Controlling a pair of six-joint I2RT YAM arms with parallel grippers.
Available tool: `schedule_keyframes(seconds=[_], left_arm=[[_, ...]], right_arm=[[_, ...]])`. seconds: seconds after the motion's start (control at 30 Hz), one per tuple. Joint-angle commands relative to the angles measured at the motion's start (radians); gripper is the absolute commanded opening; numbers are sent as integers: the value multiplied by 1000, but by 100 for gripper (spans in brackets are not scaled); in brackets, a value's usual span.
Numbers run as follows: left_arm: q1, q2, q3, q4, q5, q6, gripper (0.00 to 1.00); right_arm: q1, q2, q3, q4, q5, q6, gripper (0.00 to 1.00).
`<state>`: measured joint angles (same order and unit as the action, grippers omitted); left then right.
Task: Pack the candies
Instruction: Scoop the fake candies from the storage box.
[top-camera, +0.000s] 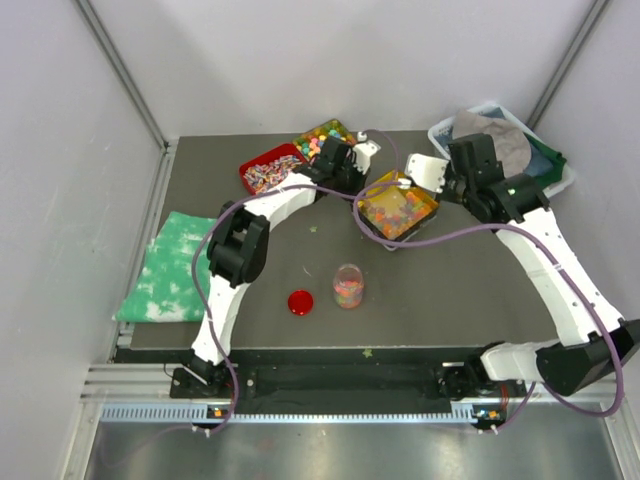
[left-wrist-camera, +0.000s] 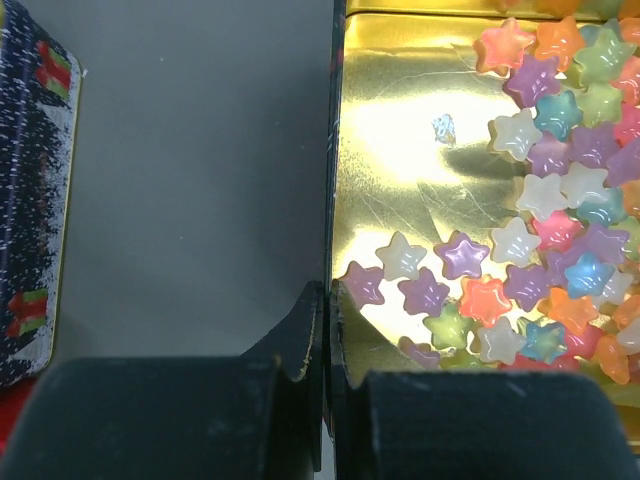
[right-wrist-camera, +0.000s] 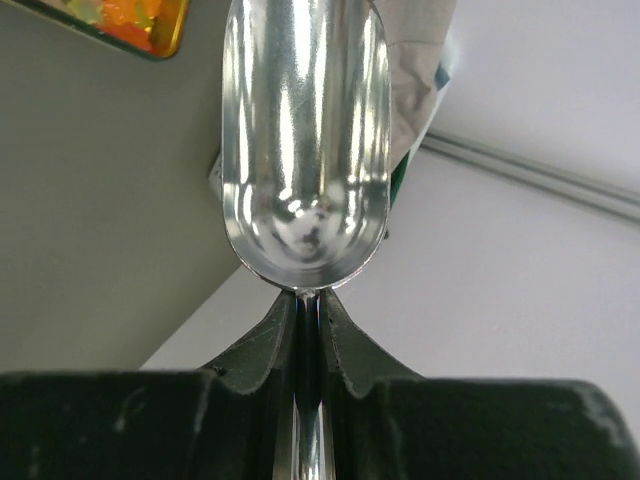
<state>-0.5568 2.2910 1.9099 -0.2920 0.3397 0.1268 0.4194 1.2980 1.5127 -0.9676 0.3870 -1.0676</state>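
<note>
Two grippers, both closed. My left gripper (left-wrist-camera: 325, 300) pinches the thin wall of a gold-lined tin (left-wrist-camera: 400, 130) holding pastel star sweets (left-wrist-camera: 560, 250). My right gripper (right-wrist-camera: 308, 315) clamps the handle of a metal scoop (right-wrist-camera: 305, 140), its bowl empty. In the tin the candies (top-camera: 398, 208) lie heaped. Closer to my bases stands a small jar (top-camera: 348, 286) with coloured pieces inside, a red lid (top-camera: 300, 302) beside it.

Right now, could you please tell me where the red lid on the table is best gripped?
Probably by its rim, from straight above, jaws spanning the red lid: it is a low round disc lying flat, clear of the jar beside it.
</note>
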Motion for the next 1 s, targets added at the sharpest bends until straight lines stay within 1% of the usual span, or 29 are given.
schedule_keyframes(seconds=[0.0, 0.1, 0.13, 0.27, 0.47, 0.5, 0.7, 0.87, 0.97], left_arm=[[11, -146, -5, 145, 96, -98, 0], [31, -146, -11, 159, 145, -124, 0], [37, -146, -17, 175, 172, -160, 0], [55, -156, -44, 218, 254, -203, 0], [84, -163, -83, 284, 364, -283, 0], [86, -163, -87, 321, 370, -289, 0], [98, -162, -107, 379, 450, -320, 0], [98, -159, -100, 379, 409, -313, 0], [92, -157, -78, 331, 316, -250, 0]], right_arm=[[-25, -13, 35, -48, -51, 66, 0], [-28, 20, 96, -83, -50, 67, 0], [-28, 29, 115, -109, -45, 66, 0], [-27, 83, 246, -200, -34, 84, 0], [-25, 98, 306, -195, -2, 96, 0], [-27, 99, 310, -195, 0, 101, 0], [-27, 101, 307, -194, 6, 116, 0], [-27, 107, 319, -189, 15, 109, 0], [-24, 110, 316, -187, 16, 112, 0]])
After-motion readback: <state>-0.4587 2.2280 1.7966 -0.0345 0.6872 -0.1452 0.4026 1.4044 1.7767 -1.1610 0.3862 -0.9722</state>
